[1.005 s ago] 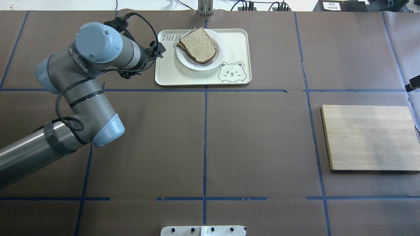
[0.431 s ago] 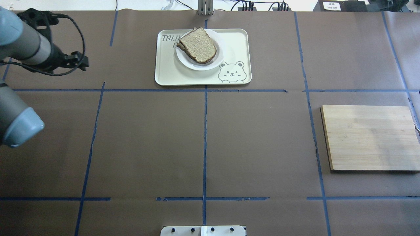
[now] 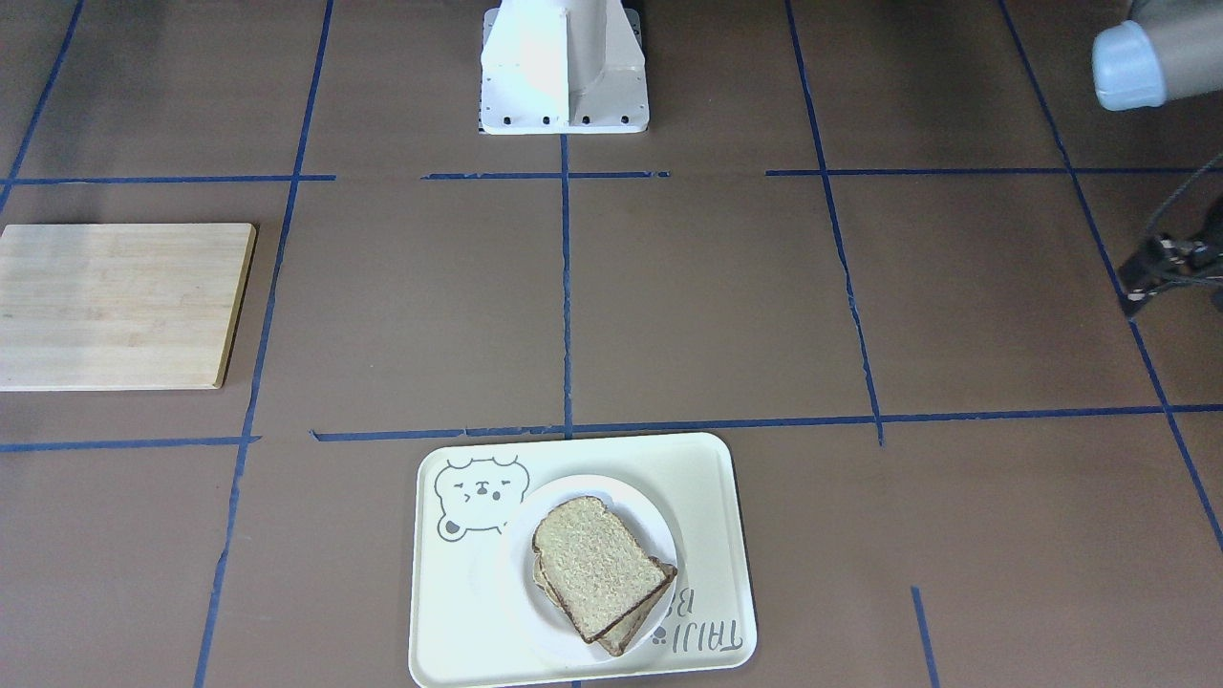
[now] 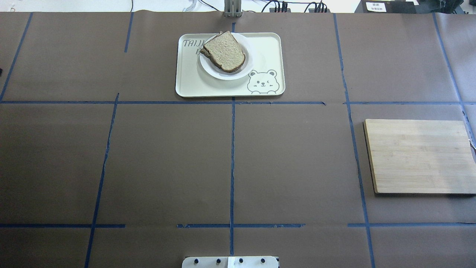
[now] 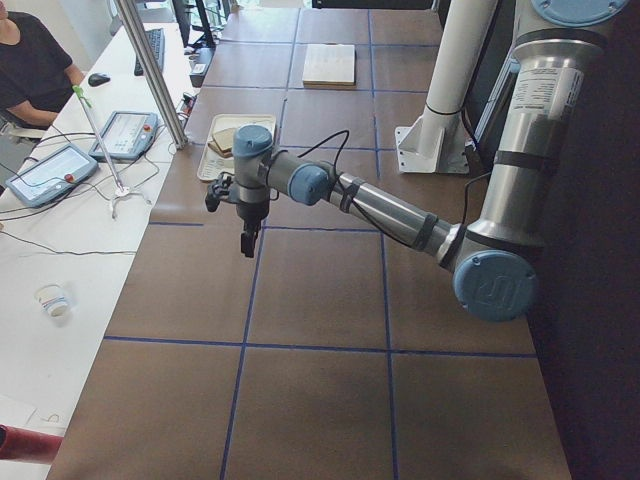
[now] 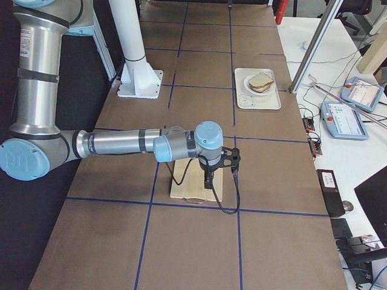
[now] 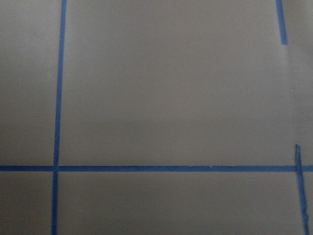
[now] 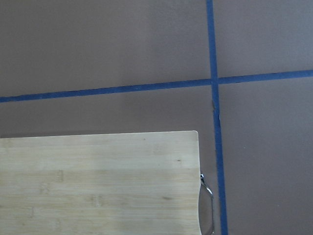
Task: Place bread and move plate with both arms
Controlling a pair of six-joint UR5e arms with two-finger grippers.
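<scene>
The bread (image 4: 225,51) lies on top of another slice on the white plate (image 4: 250,56), which stands on the cream bear tray (image 4: 267,48) at the far middle of the table. They also show in the front view: the bread (image 3: 597,564), the plate (image 3: 521,597). My left gripper (image 5: 247,243) hangs pointing down over bare table far to the left of the tray; I cannot tell its state. My right gripper (image 6: 208,181) hangs over the cutting board's outer end; I cannot tell its state. Neither gripper is in the overhead view.
A bamboo cutting board (image 4: 418,156) lies at the right side of the table and shows in the right wrist view (image 8: 98,181). The left wrist view shows only brown table paper with blue tape lines. An operator sits at a side desk (image 5: 30,60).
My left arm has swung away from the tray to the left and left the overhead view. The bread, plate and tray have not moved.
</scene>
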